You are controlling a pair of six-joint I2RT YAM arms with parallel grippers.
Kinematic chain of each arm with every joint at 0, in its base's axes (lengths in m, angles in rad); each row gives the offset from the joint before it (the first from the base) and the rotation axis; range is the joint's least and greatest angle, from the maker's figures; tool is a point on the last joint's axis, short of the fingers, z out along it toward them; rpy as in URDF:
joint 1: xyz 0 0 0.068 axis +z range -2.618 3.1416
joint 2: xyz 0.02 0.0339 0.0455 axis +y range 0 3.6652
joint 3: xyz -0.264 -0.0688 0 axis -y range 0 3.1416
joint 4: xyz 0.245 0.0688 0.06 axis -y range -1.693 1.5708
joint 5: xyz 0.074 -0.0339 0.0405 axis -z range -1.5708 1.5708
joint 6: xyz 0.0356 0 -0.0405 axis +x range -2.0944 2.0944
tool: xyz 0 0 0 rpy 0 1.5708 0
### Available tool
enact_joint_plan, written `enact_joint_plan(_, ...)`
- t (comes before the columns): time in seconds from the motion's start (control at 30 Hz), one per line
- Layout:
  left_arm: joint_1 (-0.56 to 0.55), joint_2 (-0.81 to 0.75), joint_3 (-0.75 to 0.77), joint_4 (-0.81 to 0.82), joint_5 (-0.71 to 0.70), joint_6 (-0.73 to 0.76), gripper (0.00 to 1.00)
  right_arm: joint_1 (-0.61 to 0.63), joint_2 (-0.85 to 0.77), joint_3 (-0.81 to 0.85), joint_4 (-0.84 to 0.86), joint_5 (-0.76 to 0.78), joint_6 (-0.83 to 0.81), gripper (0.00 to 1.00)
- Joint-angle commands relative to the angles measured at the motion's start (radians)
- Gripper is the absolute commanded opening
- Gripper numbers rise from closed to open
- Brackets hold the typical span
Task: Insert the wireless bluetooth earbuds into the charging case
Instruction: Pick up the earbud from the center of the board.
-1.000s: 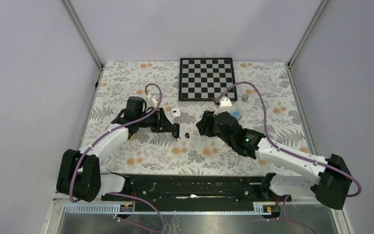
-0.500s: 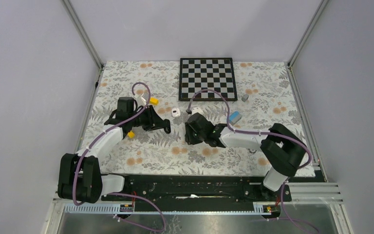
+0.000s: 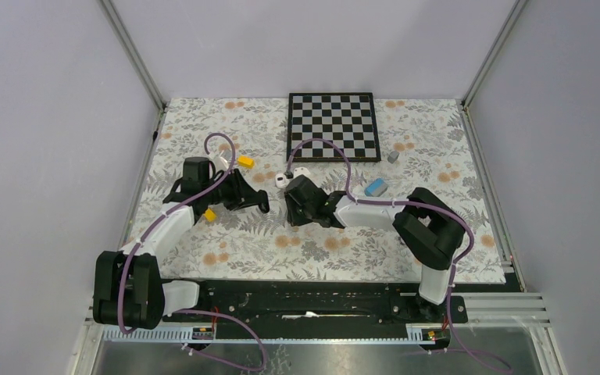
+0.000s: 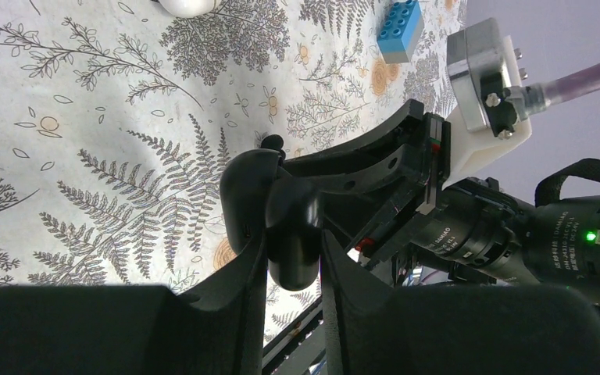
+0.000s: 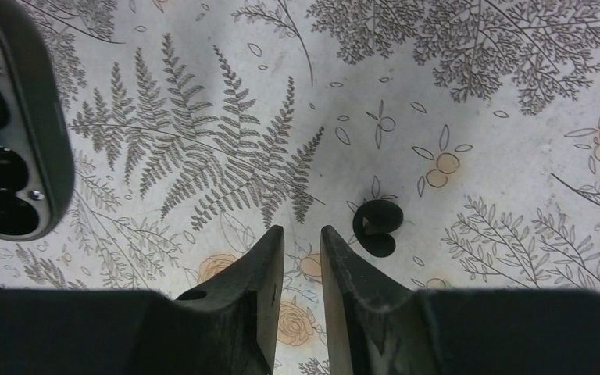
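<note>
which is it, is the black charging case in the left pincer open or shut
Open. The right wrist view shows the charging case with its inner face and round wells exposed. The left pincer grips it.

Plain pale lilac walls [image 3: 305, 39] enclose the surface [image 3: 476, 187] on 3 sides, with 2 grey metal posts [image 3: 133, 55] at the far corners. A floral-patterned cloth [image 3: 203, 125] covers it, evenly lit.

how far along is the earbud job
Done: no bud visibly seated in the charging case. In hand: left gripper clamps the case. Left: everything; right gripper hangs over the cloth, jaws empty, beside a small black piece, maybe an earbud.
</note>
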Motion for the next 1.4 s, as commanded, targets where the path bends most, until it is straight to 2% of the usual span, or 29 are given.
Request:
enact_joint_plan(0.0,0.009,-0.025,0.006,0.022,0.001,0.003,0.00,0.009,0.002,0.041,-0.059,0.052,-0.025,0.31)
enact_joint_plan(1.1,0.012,-0.015,0.004,0.035,0.018,-0.001,0.00,0.012,0.029,0.079,-0.153,0.217,-0.095,0.36)
enact_joint_plan(1.23,0.012,-0.019,0.003,0.036,0.019,-0.002,0.00,0.012,0.034,0.082,-0.157,0.223,-0.095,0.34)
enact_joint_plan(1.37,0.012,-0.015,0.003,0.036,0.018,-0.002,0.00,0.012,0.029,0.083,-0.171,0.248,-0.098,0.28)
